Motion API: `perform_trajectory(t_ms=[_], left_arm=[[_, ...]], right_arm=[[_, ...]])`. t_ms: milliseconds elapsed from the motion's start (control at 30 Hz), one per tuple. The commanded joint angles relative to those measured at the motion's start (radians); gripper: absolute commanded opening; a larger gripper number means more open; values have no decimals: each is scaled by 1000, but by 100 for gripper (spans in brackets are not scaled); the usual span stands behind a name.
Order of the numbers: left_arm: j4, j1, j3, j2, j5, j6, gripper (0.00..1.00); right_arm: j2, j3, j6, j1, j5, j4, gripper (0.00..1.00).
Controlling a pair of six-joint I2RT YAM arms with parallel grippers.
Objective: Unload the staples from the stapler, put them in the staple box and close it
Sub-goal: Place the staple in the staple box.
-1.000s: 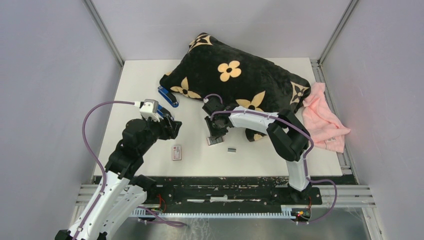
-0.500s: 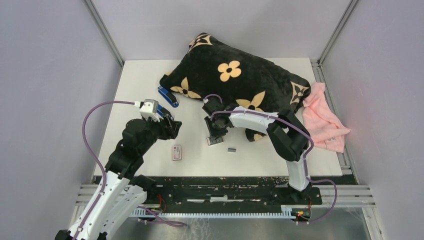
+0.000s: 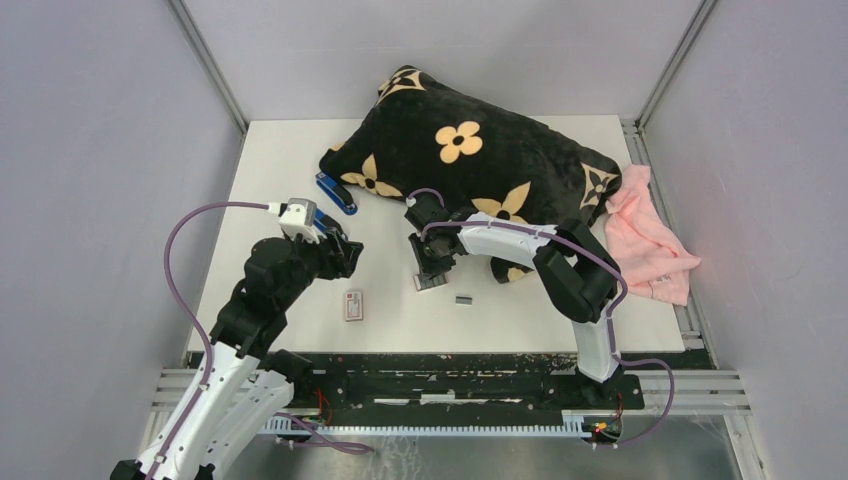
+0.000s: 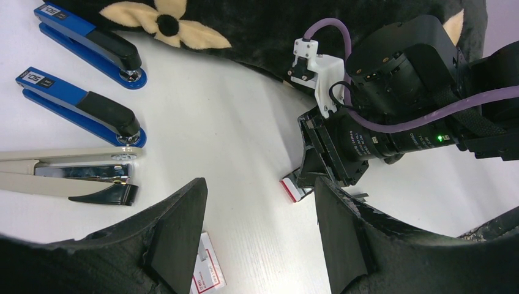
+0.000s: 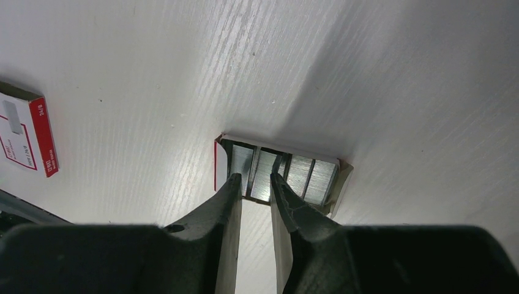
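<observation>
A small open cardboard tray (image 5: 219,165) lies on the white table and holds several silvery strips of staples (image 5: 306,177) side by side. My right gripper (image 5: 255,177) points down into its near edge, the jaws narrowly set on either side of one strip. From above, the right gripper (image 3: 430,268) covers that tray. One loose staple strip (image 3: 463,299) lies just to its right. A beige stapler (image 4: 67,174) lies opened at the left of the left wrist view. My left gripper (image 4: 260,239) hovers open over bare table with nothing between its fingers.
Two blue staplers (image 4: 92,46) (image 4: 79,107) lie beside the black flowered pillow (image 3: 470,160). A closed white-and-red box (image 3: 353,304) sits near the left gripper. A pink cloth (image 3: 650,240) lies at the table's right edge.
</observation>
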Motion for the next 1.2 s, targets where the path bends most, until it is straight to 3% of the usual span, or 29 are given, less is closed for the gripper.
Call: perform_trajectory(t_ms=[0,1167], left_arm=[[56,6,-2,1,25,40,72],[59,16,-2,3,33,40,72]], right_arm=[[-47,17,-17,-4,20,2,29],[-51,17,-35,-4,13,3,30]])
